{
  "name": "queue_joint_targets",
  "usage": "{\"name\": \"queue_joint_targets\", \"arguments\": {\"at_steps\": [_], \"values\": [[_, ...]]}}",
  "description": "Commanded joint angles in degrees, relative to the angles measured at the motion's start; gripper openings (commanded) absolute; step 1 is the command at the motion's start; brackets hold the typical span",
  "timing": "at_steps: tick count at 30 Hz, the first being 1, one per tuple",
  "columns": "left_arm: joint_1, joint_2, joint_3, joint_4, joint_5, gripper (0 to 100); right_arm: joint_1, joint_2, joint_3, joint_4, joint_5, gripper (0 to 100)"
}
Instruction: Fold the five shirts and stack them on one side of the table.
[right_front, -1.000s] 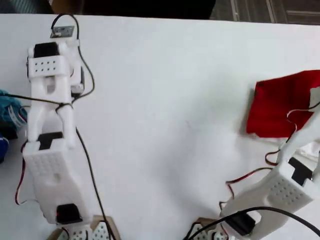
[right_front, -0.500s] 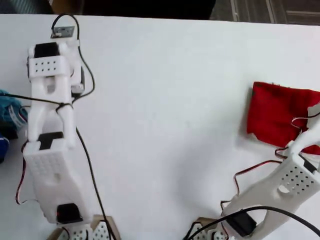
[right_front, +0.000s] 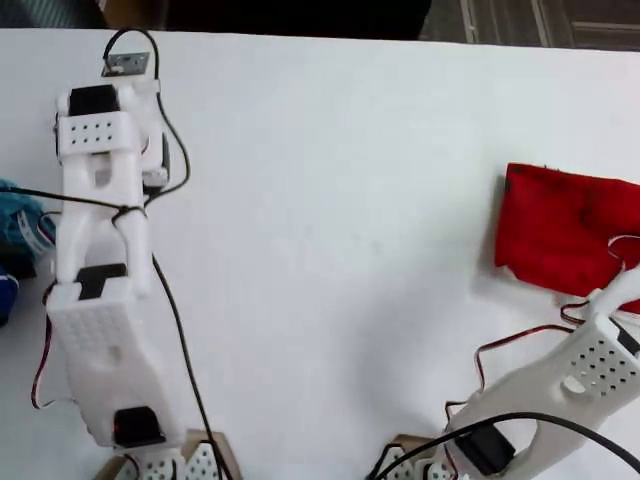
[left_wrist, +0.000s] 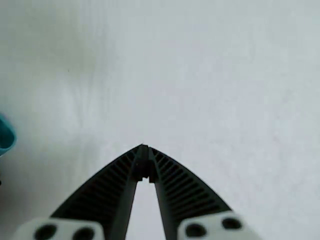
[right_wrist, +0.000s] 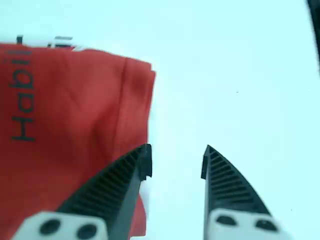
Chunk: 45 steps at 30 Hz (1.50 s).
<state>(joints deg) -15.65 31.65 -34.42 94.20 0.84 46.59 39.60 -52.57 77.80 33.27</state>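
A folded red shirt (right_front: 565, 232) lies at the right edge of the white table (right_front: 340, 200). The right arm (right_front: 560, 390) stands near the table's front right, its far end past the picture's edge. In the right wrist view my right gripper (right_wrist: 175, 157) is open, one finger over the red shirt (right_wrist: 70, 130) at its edge, the other over bare table. The left arm (right_front: 100, 260) stretches along the left side. In the left wrist view my left gripper (left_wrist: 144, 150) is shut on nothing, above bare table.
Teal and blue cloth (right_front: 18, 235) bunches at the table's left edge, and a teal bit (left_wrist: 6, 136) shows in the left wrist view. Cables (right_front: 175, 330) trail from both arm bases at the front edge. The table's far edge borders a dark floor.
The right arm has drawn back a little toward the table's front, its gripper still at the red shirt's edge. The shirt now lies flatter and squarer. The left arm has not moved.
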Motion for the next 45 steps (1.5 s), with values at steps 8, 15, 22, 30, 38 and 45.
{"name": "queue_joint_targets", "arguments": {"at_steps": [8,15,22,30,38,45], "values": [[-0.3,-4.7,-0.4,-0.1,-0.2,3,-4.9,0.8,-6.2,9.8,-2.8,10.4],[-1.2,-4.4,-0.1,-1.7,-0.5,3,-4.3,7.3,-6.2,9.8,-3.3,4.4],[-3.3,-4.7,-0.5,-4.2,-1.8,3,-2.3,10.6,-6.7,9.8,-4.7,9.7],[-4.9,-5.9,-9.9,0.8,-1.8,3,-7.3,2.9,-17.6,18.4,-18.3,21.8],[-19.2,-9.8,-21.2,7.8,-10.4,3,-23.1,-13.4,-13.3,20.3,-19.1,23.5],[-36.7,-9.5,-18.9,7.5,-20.4,4,-43.3,-30.7,18.6,20.4,-19.0,23.5]]}}
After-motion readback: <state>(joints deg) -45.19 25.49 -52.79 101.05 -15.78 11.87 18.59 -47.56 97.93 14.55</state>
